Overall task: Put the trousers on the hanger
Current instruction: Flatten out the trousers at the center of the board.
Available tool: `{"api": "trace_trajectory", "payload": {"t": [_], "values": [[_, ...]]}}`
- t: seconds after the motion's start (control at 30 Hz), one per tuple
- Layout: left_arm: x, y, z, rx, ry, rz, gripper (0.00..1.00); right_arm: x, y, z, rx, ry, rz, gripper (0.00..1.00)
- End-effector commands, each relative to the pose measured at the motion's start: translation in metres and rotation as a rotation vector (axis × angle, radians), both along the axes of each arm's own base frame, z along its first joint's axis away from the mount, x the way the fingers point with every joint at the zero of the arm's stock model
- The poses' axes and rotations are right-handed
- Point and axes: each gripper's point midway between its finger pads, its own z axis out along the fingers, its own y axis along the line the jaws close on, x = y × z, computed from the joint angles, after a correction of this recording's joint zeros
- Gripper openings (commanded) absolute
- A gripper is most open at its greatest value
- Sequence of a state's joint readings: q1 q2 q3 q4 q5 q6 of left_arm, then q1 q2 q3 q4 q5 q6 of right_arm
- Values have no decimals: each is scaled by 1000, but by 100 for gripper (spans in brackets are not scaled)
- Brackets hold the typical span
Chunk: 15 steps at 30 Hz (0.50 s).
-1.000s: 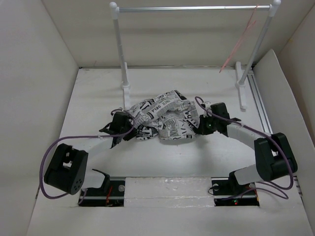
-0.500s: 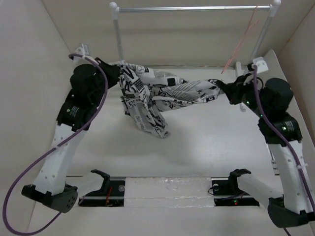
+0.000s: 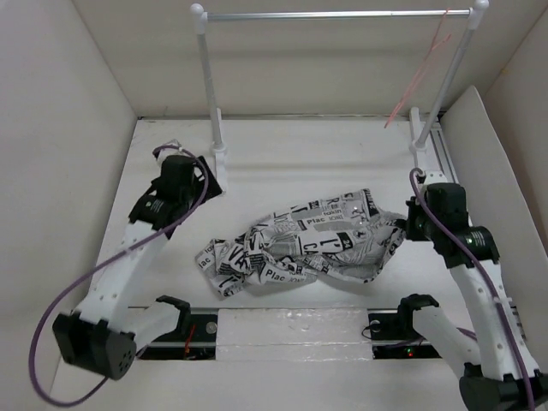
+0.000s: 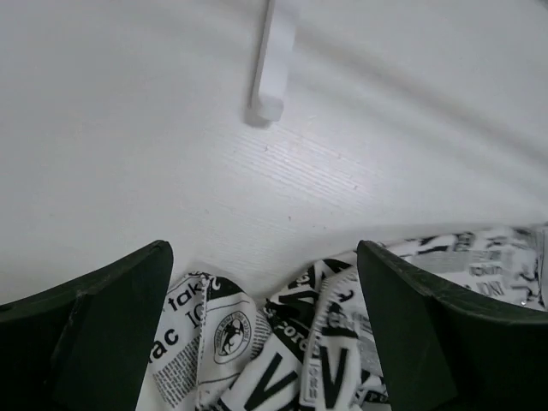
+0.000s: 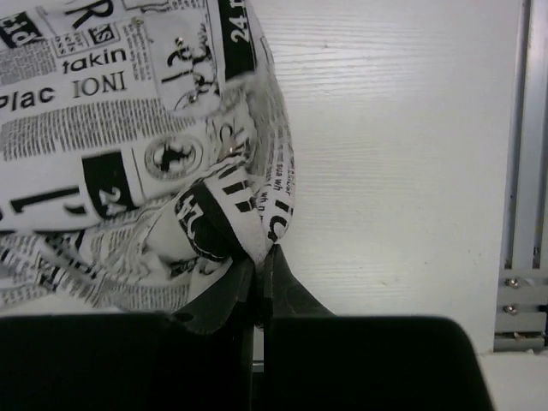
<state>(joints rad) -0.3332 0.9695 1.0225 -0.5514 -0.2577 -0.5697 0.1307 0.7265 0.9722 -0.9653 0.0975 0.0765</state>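
The trousers (image 3: pixel 300 244), white with black newsprint, lie crumpled on the table in front of the arms. My right gripper (image 3: pixel 402 225) is shut on a fold at their right end (image 5: pixel 231 214), its fingertips (image 5: pixel 261 253) pinched together well above the table. My left gripper (image 3: pixel 205 181) is open and holds nothing. It hangs near the rack's left foot, back from the cloth's left end (image 4: pixel 257 342). That end shows between its wide-spread fingers (image 4: pixel 103 317). The thin pink hanger (image 3: pixel 419 73) dangles from the right end of the rack's crossbar.
A rack with white posts and a silver crossbar (image 3: pixel 334 14) stands at the back, its left foot (image 3: pixel 220 154) (image 4: pixel 272 60) close to my left gripper. A metal rail (image 3: pixel 449 175) (image 5: pixel 524 171) runs along the right side. White walls enclose the table.
Half a second ago both grippers held the trousers stretched in the air. My left gripper has since opened and let go, both arms came down, and the trousers dropped onto the table.
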Motion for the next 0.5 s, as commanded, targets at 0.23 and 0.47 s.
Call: {"api": "trace_trajectory", "payload": {"t": [0.23, 0.47], "values": [[-30, -43, -87, -86, 242, -141, 84, 36, -50, 15, -72, -43, -239, 15], [-67, -35, -67, -253, 151, -60, 77, 43, -47, 61, -158, -163, -146, 88]]}}
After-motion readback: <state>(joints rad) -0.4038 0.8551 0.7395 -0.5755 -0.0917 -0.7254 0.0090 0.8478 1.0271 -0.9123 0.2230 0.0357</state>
